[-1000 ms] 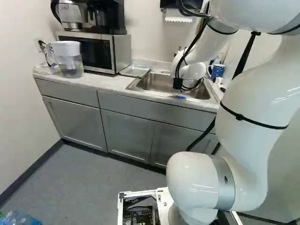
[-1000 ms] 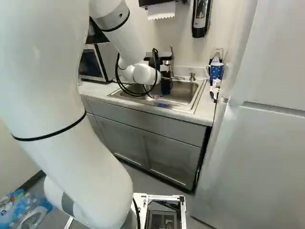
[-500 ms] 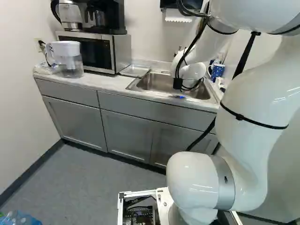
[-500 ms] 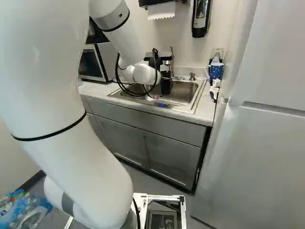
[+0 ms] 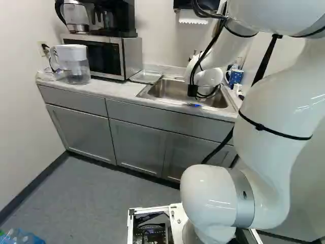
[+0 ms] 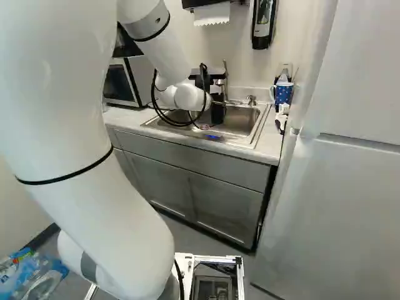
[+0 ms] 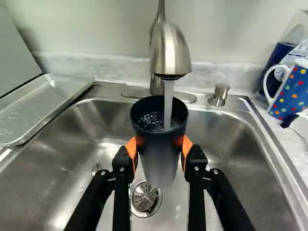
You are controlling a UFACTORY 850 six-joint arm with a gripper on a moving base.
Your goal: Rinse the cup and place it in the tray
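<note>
The hand (image 7: 160, 148) grips the cup (image 7: 160, 166) from 2 sides, upright beneath the running faucet (image 7: 170, 53), above the sink (image 7: 67, 159). Tilting it gently should let water sweep the inner wall; empty it fully before approaching the tray (image 7: 45, 107).

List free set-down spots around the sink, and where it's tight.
Free: tray, visibly bare; counter between pitcher and tray, in front of the microwave; sink basin, mug side of the drain. Tight: under the running faucet, where the end effector grips the cup, and the corner by the polka-dot mug and bottle.
</note>
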